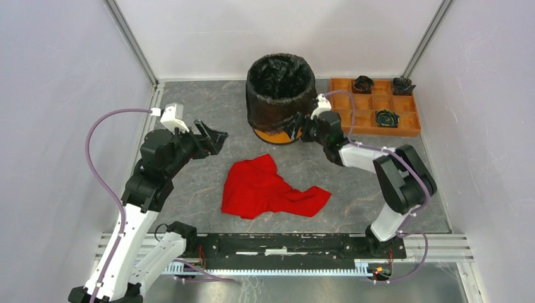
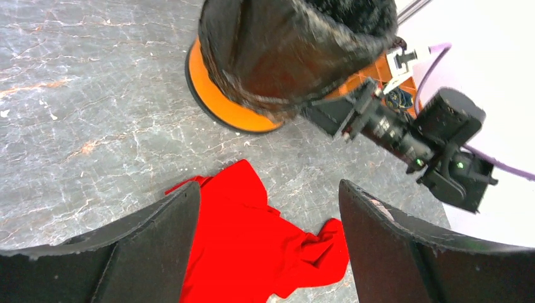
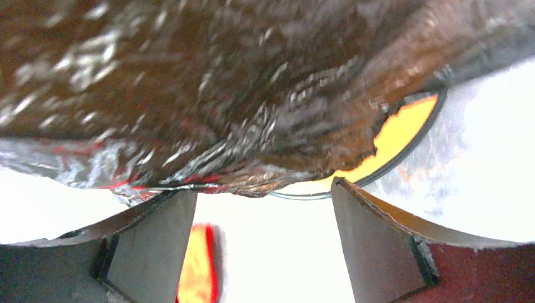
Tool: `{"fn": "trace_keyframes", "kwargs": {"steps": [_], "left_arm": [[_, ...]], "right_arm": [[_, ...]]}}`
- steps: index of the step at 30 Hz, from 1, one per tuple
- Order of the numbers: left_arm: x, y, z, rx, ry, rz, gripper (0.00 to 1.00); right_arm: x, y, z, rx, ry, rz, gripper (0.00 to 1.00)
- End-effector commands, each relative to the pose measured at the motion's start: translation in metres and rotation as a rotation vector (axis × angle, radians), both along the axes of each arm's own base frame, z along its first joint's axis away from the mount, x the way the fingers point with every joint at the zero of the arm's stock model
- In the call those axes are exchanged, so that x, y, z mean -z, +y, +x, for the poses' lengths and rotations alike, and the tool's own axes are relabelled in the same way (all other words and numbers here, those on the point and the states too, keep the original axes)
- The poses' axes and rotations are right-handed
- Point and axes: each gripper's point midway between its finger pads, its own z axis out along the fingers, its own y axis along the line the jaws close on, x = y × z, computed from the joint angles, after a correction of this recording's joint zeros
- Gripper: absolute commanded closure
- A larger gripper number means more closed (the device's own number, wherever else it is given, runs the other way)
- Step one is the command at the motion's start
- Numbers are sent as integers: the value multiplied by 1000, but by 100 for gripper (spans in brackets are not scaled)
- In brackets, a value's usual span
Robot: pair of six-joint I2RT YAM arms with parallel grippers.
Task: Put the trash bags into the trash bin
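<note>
left hand (image 1: pixel 213 136): raised over the left of the desk (image 1: pixel 208 107), aimed toward the bin. Its own wrist view shows two dark curved fingers (image 2: pixel 158 246) spread wide, with nothing between them and nothing held.
red cloth (image 1: pixel 268 189): 1, soft and crumpled, lying flat on the desk in front of the bin and apart from it. The left wrist view shows it below the finger gap.
trash bag (image 1: pixel 281 76): 1, glossy black thin plastic, crinkled. It is set in the bin mouth and folded down over the outer wall almost to the base. The top view shows the lined inside, and the left wrist view a part of it.
trash bin (image 1: pixel 277 136): 1, a cylinder standing upright at the back centre of the desk. Only an orange band at the bottom is left bare. The left wrist view shows that band as a curved orange strip (image 2: pixel 217 104).
right hand (image 1: pixel 295 129): low, at the bin's lower right side. Its wrist view shows the fingers well apart, with the bag's ragged silvery-creased hem (image 3: pixel 252 126) hanging just above the tips. Nothing is clamped.
right wrist extra: a yellow-orange patch of bin wall (image 3: pixel 404 139) shows under the hem. This view is blurred.
tray (image 1: pixel 378 133): 1, flat, orange-brown and divided, right of the bin.
rolled bundles (image 1: pixel 387 118): 3, small and dark, two in back compartments and one nearer. All three show only in the top view.
desk surface: grey marbled.
</note>
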Motion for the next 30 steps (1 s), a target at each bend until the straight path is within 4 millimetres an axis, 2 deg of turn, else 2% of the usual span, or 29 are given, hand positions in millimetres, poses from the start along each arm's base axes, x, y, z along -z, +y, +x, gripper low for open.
{"fn": "trace_keyframes", "kwargs": {"steps": [1,4,7,9,11,15,17,20,22,26,28,30], "left_arm": [[-12,9,-9,-16,-48,33,14],[-18,12,-13,-23,-57,33,14],[-26,15,-15,-34,-75,42,13],[-35,18,-15,-40,-100,58,12],[-46,24,-15,-56,-126,87,12],[-72,46,-13,-158,-200,138,10],[-87,55,-16,-204,-245,129,9],[-115,66,-23,-263,-330,101,6],[-139,71,-29,-285,-404,73,5],[-183,77,-38,-304,-512,66,4],[-199,81,-42,-317,-544,73,4],[-211,86,-47,-333,-568,75,4]], "right_arm": [[-45,-1,69,189,-148,43,15],[-48,4,79,165,-145,-4,15],[-60,-6,61,147,-143,-64,15],[-64,-22,36,135,-130,-128,13],[-57,-42,3,118,-90,-202,11],[-45,-78,-75,37,-68,-310,8],[-58,-99,-106,14,-105,-371,6],[-115,-139,-138,103,-226,-431,2],[-173,-161,-158,178,-327,-418,2],[-267,-182,-190,243,-473,-355,2],[-303,-193,-202,289,-526,-327,2],[-331,-201,-211,315,-584,-309,2]]}}
